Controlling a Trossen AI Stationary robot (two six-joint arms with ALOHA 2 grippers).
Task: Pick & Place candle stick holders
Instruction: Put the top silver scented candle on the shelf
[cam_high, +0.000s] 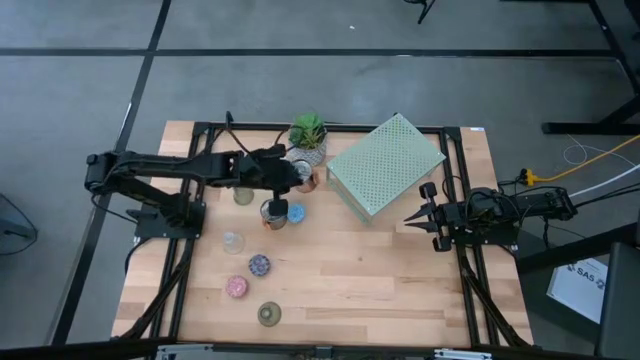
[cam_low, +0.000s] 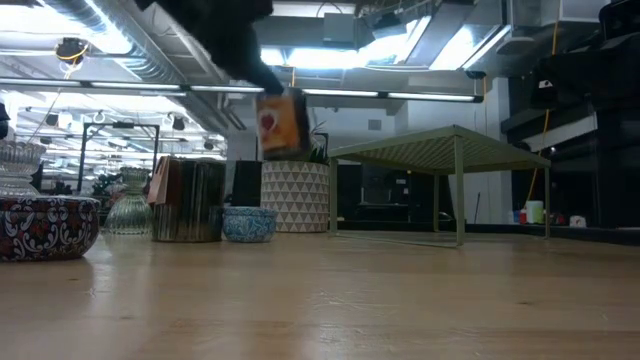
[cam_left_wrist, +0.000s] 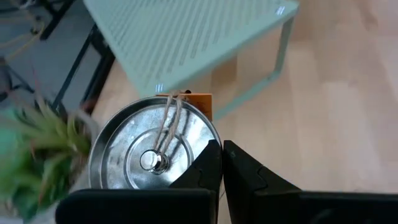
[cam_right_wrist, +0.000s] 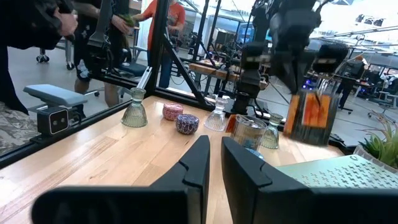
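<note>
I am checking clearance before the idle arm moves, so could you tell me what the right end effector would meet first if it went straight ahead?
Judging by the overhead view, the shut right end effector points across the table at the pale green perforated slab, whose near edge and legs seem to lie first in its line. Depth is unclear, so it might instead pass above the slab.

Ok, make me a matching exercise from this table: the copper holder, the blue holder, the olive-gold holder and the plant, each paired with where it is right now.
Things:
1. copper holder
2. blue holder
3. olive-gold holder
4. plant

Places:
A. on the table beside the silver holder
B. in a white pot next to the perforated slab
C. off the table, gripped by the left hand
D. end of the row, just past the pink holder

Pairs: 1-C, 2-A, 3-D, 4-B.
</note>
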